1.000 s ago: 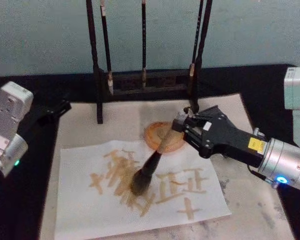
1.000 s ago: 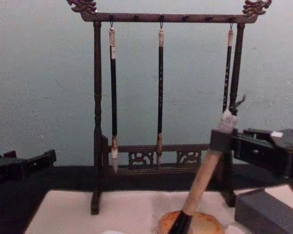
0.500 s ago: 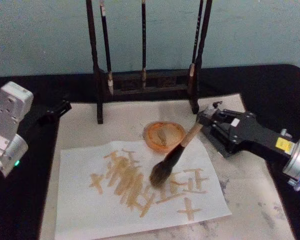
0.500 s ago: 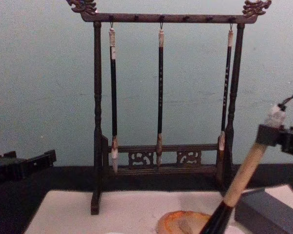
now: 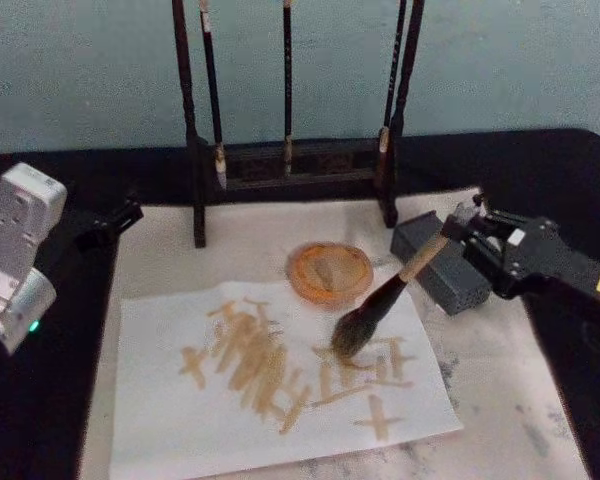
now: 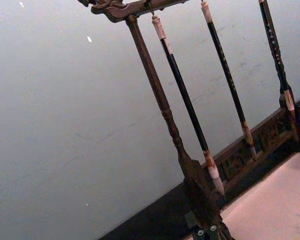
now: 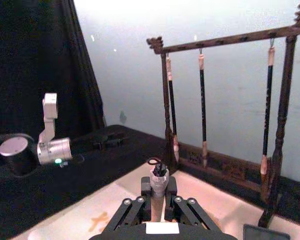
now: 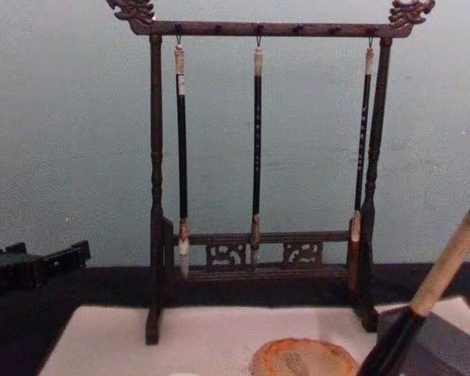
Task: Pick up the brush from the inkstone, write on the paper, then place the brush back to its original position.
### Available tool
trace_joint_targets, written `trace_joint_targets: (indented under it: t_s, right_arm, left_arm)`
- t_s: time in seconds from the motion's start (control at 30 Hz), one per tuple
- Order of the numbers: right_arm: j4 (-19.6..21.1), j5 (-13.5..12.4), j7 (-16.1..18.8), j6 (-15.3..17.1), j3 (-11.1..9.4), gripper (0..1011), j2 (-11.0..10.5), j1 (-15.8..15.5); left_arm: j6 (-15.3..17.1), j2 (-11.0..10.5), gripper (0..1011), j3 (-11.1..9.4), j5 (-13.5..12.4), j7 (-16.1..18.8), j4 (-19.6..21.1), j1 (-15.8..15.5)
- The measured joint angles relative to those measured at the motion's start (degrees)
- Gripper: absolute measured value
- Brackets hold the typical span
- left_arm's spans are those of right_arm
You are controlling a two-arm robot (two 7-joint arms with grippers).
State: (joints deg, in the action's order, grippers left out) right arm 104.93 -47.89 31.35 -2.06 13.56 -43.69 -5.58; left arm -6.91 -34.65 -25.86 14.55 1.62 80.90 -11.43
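The right tool (image 5: 460,235), at three o'clock over the bench (image 5: 60,430), is clamped on the upper end of the brush (image 5: 392,290). The brush's handle slants down toward eight o'clock, with the bristles at the upper right part of the paper (image 5: 180,420) among tan strokes (image 5: 250,350). The round orange inkstone (image 5: 329,272) lies just off the bristles at eleven o'clock with a grey block (image 5: 435,268) at its three o'clock, and the left tool (image 5: 110,220) rests well apart at nine o'clock.
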Motion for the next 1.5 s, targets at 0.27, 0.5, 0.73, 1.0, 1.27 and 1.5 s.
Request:
trace_joint_targets:
  t_s: [0.27, 0.5, 0.73, 1.0, 1.27, 1.5]
  right_arm:
    - [-0.93, -5.97, 3.17, 0.33, -0.74, 170, 2.04, 1.87]
    - [-5.24, -12.66, 4.36, 2.56, 0.68, 170, 5.66, 6.72]
    - [-11.73, -17.07, 4.13, 3.99, 1.94, 170, 8.88, 11.53]
    - [-18.91, -19.32, 3.83, 5.45, 3.64, 170, 10.47, 15.98]
    - [-26.5, -21.57, 4.12, 6.52, 5.09, 170, 11.87, 19.54]
    - [-32.65, -25.37, 5.52, 8.82, 5.9, 170, 13.31, 21.75]
  left_arm:
    - [0.0, 0.0, 1002, 0.0, 0.0, 0.0, 0.0, 0.0]
    - [0.0, 0.0, 1002, 0.0, 0.0, 0.0, 0.0, 0.0]
    - [0.0, 0.0, 1002, 0.0, 0.0, 0.0, 0.0, 0.0]
    - [0.0, 0.0, 1002, 0.0, 0.0, 0.0, 0.0, 0.0]
    - [0.0, 0.0, 1002, 0.0, 0.0, 0.0, 0.0, 0.0]
    - [0.0, 0.0, 1002, 0.0, 0.0, 0.0, 0.0, 0.0]
